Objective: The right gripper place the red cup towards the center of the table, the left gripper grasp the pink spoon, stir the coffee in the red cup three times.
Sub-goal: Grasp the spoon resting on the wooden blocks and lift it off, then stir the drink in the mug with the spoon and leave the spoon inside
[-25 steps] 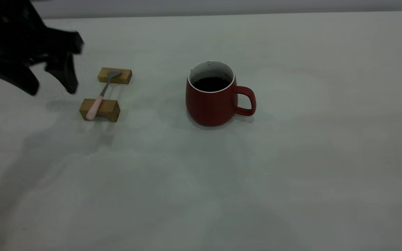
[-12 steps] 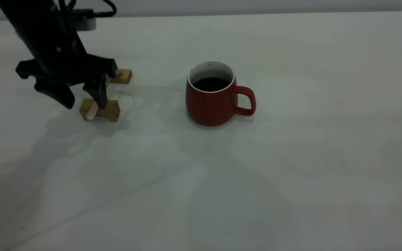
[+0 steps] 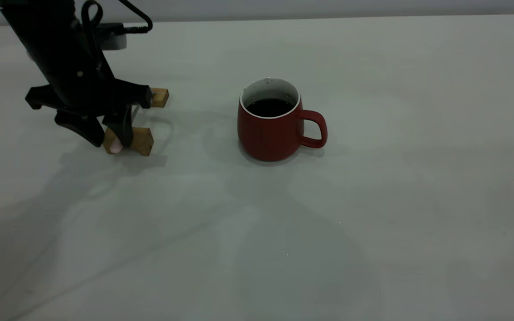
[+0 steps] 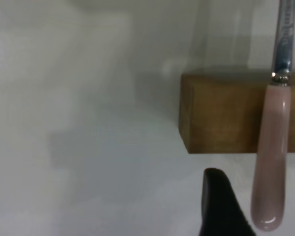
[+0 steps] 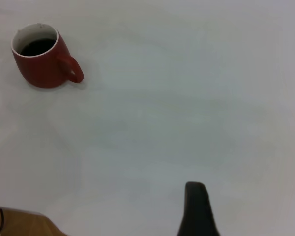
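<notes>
The red cup [image 3: 269,133] stands upright near the middle of the table [image 3: 373,223], handle to the right, with dark coffee [image 3: 269,107] inside. The pink spoon [image 4: 271,162] lies across two wooden blocks; only its pink end [image 3: 115,146] shows in the exterior view. My left gripper [image 3: 107,136] is open, low over the near block, its fingers on either side of the spoon's handle and not touching it. The left gripper [image 4: 260,206] shows the same in its wrist view. My right gripper [image 5: 246,216] hangs open and empty, far from the red cup [image 5: 42,69], outside the exterior view.
The near wooden block [image 3: 140,140] and the far wooden block [image 3: 159,97] sit left of the cup; the near block [image 4: 221,115] shows at the right of the left wrist view. A black cable [image 3: 105,18] loops from the left arm. A brown surface [image 5: 19,223] shows at a corner of the right wrist view.
The left gripper swung in from the left over the blocks, then sank a little, and its fingers narrowed around the spoon's handle. The cup has not moved.
</notes>
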